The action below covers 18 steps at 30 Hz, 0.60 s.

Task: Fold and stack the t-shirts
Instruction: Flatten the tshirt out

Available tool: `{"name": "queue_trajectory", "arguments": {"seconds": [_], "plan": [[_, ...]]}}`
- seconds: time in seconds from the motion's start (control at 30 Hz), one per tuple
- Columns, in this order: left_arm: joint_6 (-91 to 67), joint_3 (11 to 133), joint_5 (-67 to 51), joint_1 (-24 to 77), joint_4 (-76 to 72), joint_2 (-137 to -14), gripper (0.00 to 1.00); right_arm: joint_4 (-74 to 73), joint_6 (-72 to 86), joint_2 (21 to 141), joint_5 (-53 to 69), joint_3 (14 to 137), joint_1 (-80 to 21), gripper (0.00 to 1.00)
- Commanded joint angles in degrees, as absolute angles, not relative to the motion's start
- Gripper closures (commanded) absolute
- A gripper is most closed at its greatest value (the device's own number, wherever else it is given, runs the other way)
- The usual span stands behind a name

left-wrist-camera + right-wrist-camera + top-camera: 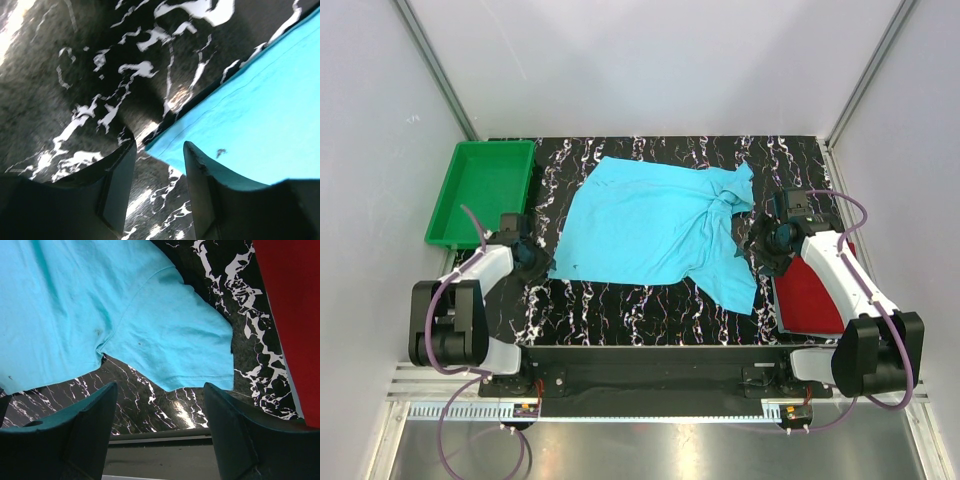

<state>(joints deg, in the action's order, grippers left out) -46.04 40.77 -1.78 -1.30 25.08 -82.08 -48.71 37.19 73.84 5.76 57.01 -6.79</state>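
A bright turquoise t-shirt (655, 225) lies spread and rumpled across the middle of the black marbled table (620, 310). A dark red t-shirt (815, 295), folded into a rectangle, lies at the right under the right arm. My left gripper (538, 262) is low at the turquoise shirt's near-left corner. In the left wrist view that corner (240, 120) lies between the tips of the part-open left gripper (159, 165), with shirt cloth in the gap. My right gripper (157, 405) is open over the table, short of a turquoise sleeve (170, 340), with the red shirt (295, 315) to its right.
A green plastic tray (485, 190) stands at the far left of the table, behind the left arm. The table's near edge (165, 436) shows just below the right gripper's fingers. White walls close in both sides and the back.
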Motion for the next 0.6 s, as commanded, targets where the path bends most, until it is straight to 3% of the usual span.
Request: {"name": "queue_trajectory", "arguments": {"seconds": [0.0,0.4,0.57], "plan": [[-46.1,38.8,3.9,-0.3,30.8,-81.7,0.50,-47.5,38.2,73.9,7.0,57.9,-6.7,0.23],[-46.0,41.7,6.1,2.7,31.5,-86.4,0.50,-46.4,39.9,74.1,7.8,56.3,-6.5,0.23],[-45.4,42.1,6.7,3.0,30.5,-86.9,0.63,-46.4,40.7,74.4,7.0,55.5,-6.2,0.23]]}}
